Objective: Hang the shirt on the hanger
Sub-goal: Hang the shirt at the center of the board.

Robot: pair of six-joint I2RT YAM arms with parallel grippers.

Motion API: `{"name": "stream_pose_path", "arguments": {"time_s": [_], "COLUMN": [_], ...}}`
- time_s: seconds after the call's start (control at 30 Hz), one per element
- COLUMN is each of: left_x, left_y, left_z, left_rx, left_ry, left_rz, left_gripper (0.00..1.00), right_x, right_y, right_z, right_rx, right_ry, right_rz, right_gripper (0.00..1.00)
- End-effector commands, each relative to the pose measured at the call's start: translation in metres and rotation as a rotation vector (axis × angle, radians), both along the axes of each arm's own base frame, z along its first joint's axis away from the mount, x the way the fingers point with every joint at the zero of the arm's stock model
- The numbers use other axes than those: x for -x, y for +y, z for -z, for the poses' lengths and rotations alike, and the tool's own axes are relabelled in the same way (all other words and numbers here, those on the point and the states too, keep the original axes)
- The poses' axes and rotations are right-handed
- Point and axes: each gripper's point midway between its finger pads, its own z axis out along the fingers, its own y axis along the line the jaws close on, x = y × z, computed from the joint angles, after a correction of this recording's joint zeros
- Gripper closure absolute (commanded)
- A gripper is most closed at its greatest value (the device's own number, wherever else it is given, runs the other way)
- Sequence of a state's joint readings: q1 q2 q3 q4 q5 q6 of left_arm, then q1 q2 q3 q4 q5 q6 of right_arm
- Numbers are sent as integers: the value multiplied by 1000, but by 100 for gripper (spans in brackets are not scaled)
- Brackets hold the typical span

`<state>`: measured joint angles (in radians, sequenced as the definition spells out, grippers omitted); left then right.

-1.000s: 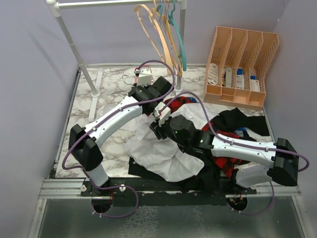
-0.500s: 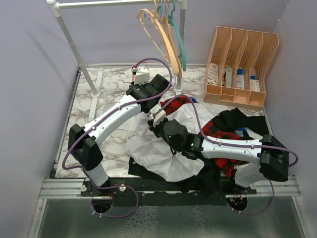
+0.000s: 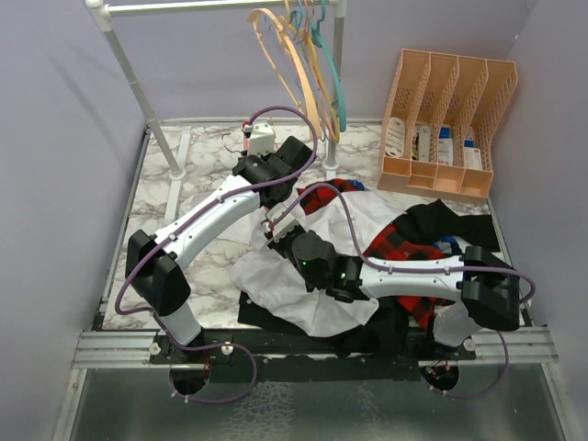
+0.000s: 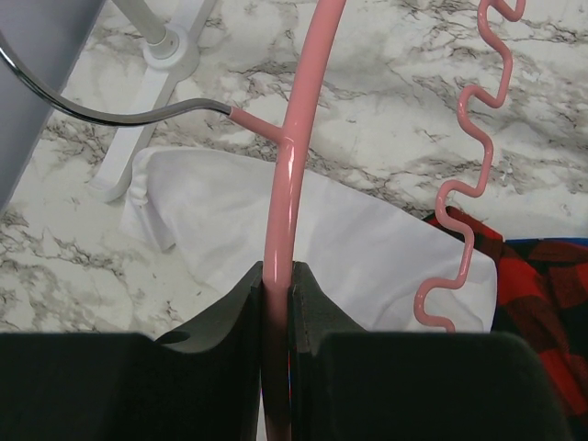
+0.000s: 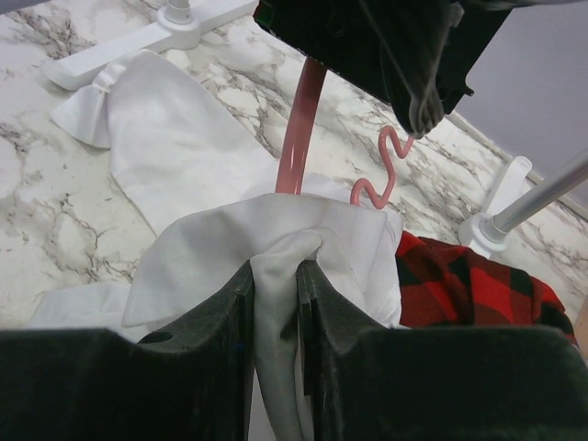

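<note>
Up close, the left gripper (image 4: pixel 276 280) is clamped on the pink hanger (image 4: pixel 287 156) — its two dark fingers pinch the smooth bar with no gap on either side. The hanger's metal hook curves off to the left above the marble table (image 4: pixel 386 83), and its wavy notched arm hangs at the right. Beneath it the white shirt (image 4: pixel 312 239) lies spread on the table, one cuffed sleeve end reaching toward the white foot of the clothes rack (image 4: pixel 152 83).

The right gripper (image 5: pixel 274 276) has its fingers drawn narrow on a bunched fold of the shirt. The cloth is lifted into a ridge just in front of the hanger's bar — whether it touches the wavy arm cannot be told. A red-and-black plaid shirt (image 5: pixel 478 285) lies just beside the white one, on the right.

From above, both grippers meet near the middle of the table over the heap of clothes, with a black garment (image 3: pixel 441 220) to the right and a peach desk organizer (image 3: pixel 450 119) at the far right corner.
</note>
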<state>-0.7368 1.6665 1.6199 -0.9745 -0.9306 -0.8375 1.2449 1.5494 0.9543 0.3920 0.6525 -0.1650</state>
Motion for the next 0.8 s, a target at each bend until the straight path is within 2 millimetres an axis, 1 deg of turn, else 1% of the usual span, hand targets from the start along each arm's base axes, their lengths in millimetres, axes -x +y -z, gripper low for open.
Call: {"name": "stream_pose_path", "arguments": {"time_s": [0.0,0.07,0.2,0.33,0.4,0.63,0.77], "left_x": [8,8,8,9,9,10,11], "left_y": [-16,-15,-14,-16,-17,-18,-17], "left_z": [-8,-7,-5,-5,-5,-4,-4], "left_rx": [57,57,56,63,65,72,76], "left_ry": [-11,-9,-4,0,1,8,8], "left_rz": [44,43,42,47,49,54,55], "left_gripper": [100,100,100,100,100,100,100], "right_x": [-7,-7,-5,-6,-7,-16,-18], "right_y": [15,15,14,16,19,28,35], "right_z": [-59,-62,-66,-63,-61,-66,-65], "right_rx": [-156,-162,-171,-168,-157,-157,-165], "right_ry": [-104,-108,-115,-121,-128,-182,-192], "right_rz": [11,12,11,12,11,38,36], "right_gripper": [77,74,74,74,73,73,72]}}
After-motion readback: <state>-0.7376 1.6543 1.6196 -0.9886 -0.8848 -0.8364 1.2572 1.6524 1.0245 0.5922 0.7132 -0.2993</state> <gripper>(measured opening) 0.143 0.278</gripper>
